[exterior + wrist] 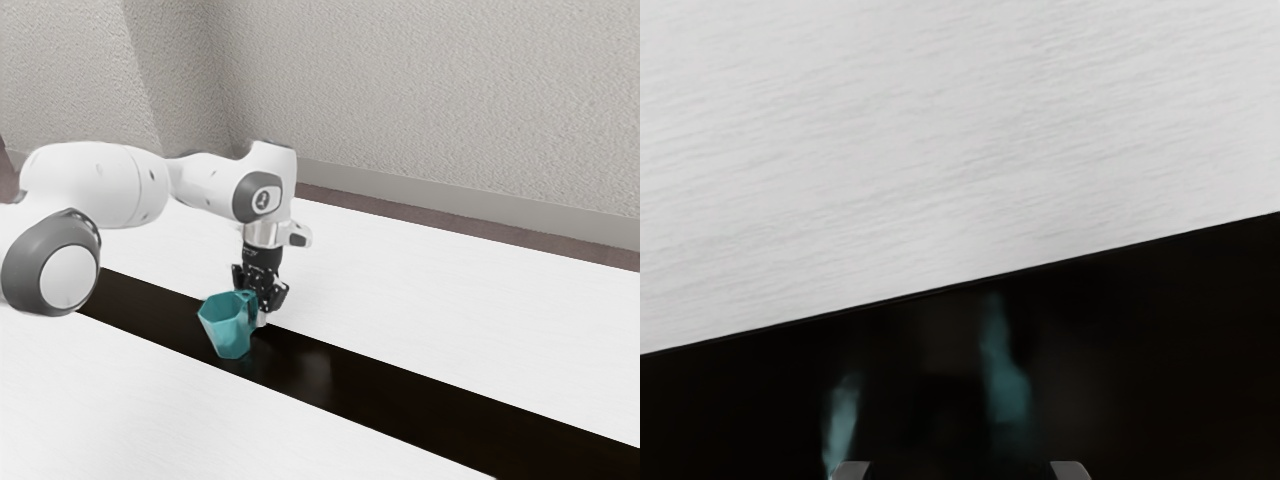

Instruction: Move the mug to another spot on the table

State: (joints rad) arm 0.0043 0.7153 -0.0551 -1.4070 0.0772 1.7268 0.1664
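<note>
Beside the mug's handle with the gripper open; the mug [228, 328] upright on the table [450, 290]'s dark strip.

Side view across table [450, 290], wrist view close above, sharing dark stripe [1160, 340]

Soft, even light on my table [480, 290]; under the mug [228, 322], the glossy black stripe [400, 400] reflects dim teal.
</note>
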